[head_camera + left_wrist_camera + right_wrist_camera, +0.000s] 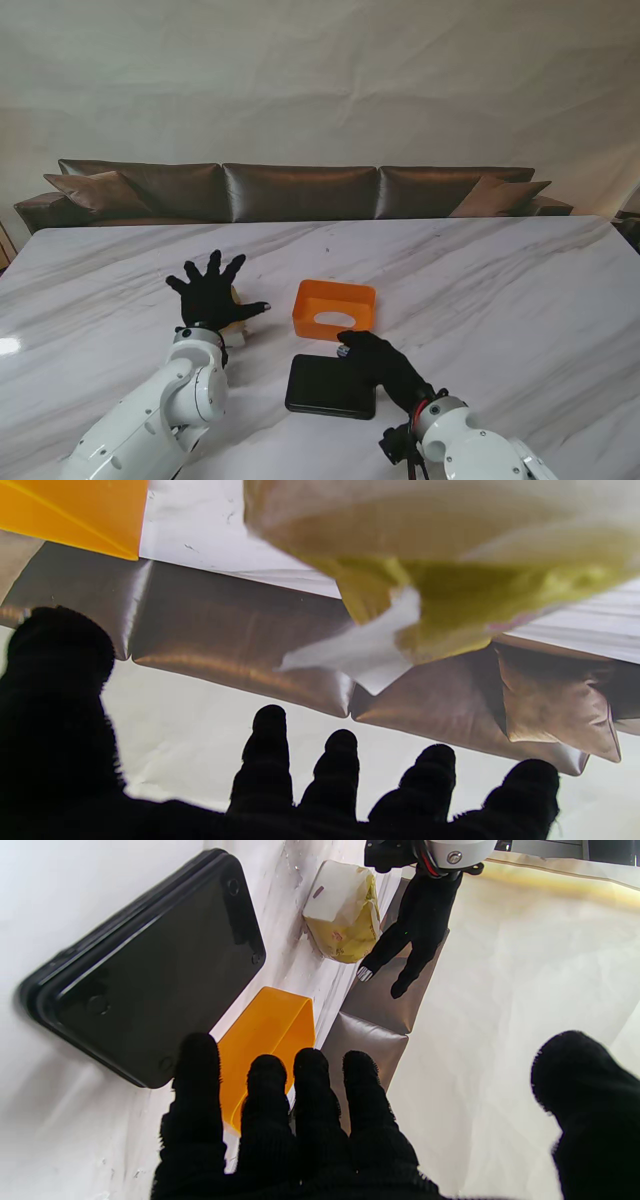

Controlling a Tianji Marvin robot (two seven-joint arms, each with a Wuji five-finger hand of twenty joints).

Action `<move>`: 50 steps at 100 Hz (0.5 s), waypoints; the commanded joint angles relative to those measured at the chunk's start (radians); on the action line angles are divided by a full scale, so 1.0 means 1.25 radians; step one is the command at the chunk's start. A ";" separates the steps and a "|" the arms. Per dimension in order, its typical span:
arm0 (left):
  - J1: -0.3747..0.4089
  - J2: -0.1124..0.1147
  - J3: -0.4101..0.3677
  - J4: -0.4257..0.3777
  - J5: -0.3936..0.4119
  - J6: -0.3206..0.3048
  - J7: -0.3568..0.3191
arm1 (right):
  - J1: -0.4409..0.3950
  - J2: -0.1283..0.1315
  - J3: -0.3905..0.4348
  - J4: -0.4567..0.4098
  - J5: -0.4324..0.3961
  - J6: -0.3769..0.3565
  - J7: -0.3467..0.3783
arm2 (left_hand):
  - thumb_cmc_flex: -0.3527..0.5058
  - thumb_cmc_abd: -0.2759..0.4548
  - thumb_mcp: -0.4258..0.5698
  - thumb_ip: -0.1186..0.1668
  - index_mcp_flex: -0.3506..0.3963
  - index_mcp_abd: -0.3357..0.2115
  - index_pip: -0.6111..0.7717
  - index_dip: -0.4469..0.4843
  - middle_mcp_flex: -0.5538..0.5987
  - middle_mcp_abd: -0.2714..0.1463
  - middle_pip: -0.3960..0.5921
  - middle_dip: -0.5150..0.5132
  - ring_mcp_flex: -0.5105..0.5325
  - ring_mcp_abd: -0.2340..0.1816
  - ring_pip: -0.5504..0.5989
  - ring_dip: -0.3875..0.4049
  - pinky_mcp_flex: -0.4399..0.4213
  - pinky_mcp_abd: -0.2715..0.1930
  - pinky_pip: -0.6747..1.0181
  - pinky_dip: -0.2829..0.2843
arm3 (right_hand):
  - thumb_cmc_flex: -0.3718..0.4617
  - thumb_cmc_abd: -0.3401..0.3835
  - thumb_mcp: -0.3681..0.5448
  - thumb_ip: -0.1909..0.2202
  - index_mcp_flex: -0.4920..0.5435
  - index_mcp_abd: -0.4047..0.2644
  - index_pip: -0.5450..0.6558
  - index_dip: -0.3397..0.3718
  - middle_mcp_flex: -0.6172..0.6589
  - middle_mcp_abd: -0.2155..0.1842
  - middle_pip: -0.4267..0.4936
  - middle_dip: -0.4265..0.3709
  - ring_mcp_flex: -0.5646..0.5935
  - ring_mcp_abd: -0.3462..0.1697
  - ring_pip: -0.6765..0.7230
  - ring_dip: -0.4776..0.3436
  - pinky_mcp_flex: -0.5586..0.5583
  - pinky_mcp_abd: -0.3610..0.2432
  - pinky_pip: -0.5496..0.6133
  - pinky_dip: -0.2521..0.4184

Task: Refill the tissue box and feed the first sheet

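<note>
The robot's left hand (212,295) is up over the white marble table (500,290), with its palm facing down and all five black fingers (213,263) spread wide like a star. It holds nothing. Right under that hand lies a soft pack of tissues (234,312) in a yellow and white wrapper, and only a little bit of it peeks out by the thumb from the stand's view. I cannot tell if the hand touches the pack. In the left wrist view the pack (450,555) looks big and blurry, with a white corner sticking out. The white left arm (170,410) bends up from the near left corner. The right hand (378,362) reaches in from the near right corner. Its fingers are side by side and fairly straight, with the thumb held out to the side, and it holds nothing either. From the stand's view it hangs over the far right corner of a flat black lid or base (331,386), and I cannot tell if it touches it. The orange tissue box shell (334,309) sits just past that black piece, farther from me, between the two hands. It has an oval hole (334,320) in it. A long brown sofa (300,190) stands behind the table.
</note>
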 commanded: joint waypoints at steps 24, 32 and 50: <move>-0.008 -0.011 0.008 0.073 -0.052 -0.046 -0.003 | 0.018 -0.001 -0.026 -0.001 0.001 0.019 0.014 | -0.011 -0.009 0.024 0.016 -0.028 -0.037 -0.043 -0.032 -0.050 -0.039 -0.046 -0.023 -0.041 0.007 -0.025 0.000 0.015 0.068 0.391 0.013 | -0.003 0.014 -0.013 -0.025 -0.007 -0.001 0.002 0.003 -0.007 0.006 0.012 0.010 -0.007 -0.003 0.011 0.006 -0.003 -0.003 0.012 -0.002; -0.009 -0.014 0.010 0.093 -0.068 -0.061 0.003 | 0.017 -0.001 -0.032 -0.013 -0.004 0.032 0.014 | -0.020 -0.008 0.029 0.012 -0.032 -0.046 -0.049 -0.036 -0.052 -0.048 -0.050 -0.026 -0.042 0.003 -0.028 0.001 0.016 0.069 0.394 0.015 | -0.003 0.014 -0.013 -0.025 -0.007 0.000 0.003 0.004 -0.007 0.006 0.012 0.010 -0.007 -0.002 0.011 0.006 -0.004 -0.004 0.012 -0.002; -0.031 -0.023 0.025 0.158 -0.104 -0.111 0.018 | 0.014 0.000 -0.043 -0.029 -0.018 0.050 0.012 | -0.029 -0.018 0.057 0.003 -0.032 -0.064 -0.070 -0.050 -0.053 -0.055 -0.058 -0.032 -0.041 -0.004 -0.030 0.006 0.025 0.059 0.413 0.026 | -0.004 0.015 -0.014 -0.025 -0.008 -0.001 0.003 0.003 -0.007 0.007 0.012 0.010 -0.007 -0.002 0.011 0.006 -0.004 -0.004 0.012 -0.002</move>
